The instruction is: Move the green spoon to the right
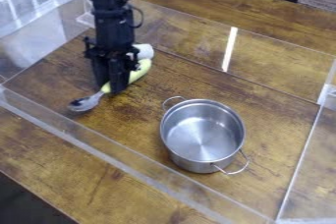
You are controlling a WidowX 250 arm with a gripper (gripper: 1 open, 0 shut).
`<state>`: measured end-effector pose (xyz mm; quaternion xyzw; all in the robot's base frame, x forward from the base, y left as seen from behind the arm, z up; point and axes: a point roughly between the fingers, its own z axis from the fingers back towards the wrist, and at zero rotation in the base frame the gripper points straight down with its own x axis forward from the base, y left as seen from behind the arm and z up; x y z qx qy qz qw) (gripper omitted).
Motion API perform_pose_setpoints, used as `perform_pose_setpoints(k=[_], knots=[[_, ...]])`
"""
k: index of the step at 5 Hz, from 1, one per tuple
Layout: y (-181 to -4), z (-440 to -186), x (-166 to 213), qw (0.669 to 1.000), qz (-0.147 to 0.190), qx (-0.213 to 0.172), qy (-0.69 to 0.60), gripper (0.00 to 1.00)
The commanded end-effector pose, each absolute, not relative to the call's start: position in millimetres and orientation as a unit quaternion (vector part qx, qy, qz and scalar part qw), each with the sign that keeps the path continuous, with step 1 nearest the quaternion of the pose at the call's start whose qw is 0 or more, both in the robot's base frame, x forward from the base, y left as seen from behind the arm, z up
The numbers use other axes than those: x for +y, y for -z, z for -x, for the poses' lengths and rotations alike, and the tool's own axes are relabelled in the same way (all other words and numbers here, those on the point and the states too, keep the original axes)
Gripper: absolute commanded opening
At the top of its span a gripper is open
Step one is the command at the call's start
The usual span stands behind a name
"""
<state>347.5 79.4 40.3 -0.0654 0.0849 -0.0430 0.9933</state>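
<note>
My black gripper [114, 83] is clamped on the yellow-green plastic handle of the silver-bowled green spoon [94, 98]. I should hold firm and carry it right, clearing the round steel pot [203, 135].

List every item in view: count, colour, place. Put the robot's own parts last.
green spoon: one, yellow-green handle with silver bowl, left of centre, handle in the gripper, bowl low near the table
pot: one, steel, empty, right of the spoon
white object: one, just behind the gripper, partly hidden
table: one, brown wood, with clear walls around it
gripper: one, black, pointing down, shut on the spoon's handle
</note>
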Motion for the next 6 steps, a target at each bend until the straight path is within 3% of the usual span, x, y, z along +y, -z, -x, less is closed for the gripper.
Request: perform_pose_setpoints(k=[1, 3, 6], knots=[[-76.0, -364, 65, 0.995, 0.057, 0.043, 0.071, 0.00], [-96.1, -364, 64, 0.995, 0.058, 0.044, 0.071, 0.00], [-96.3, -354, 97, 0.995, 0.063, 0.050, 0.052, 0.00]])
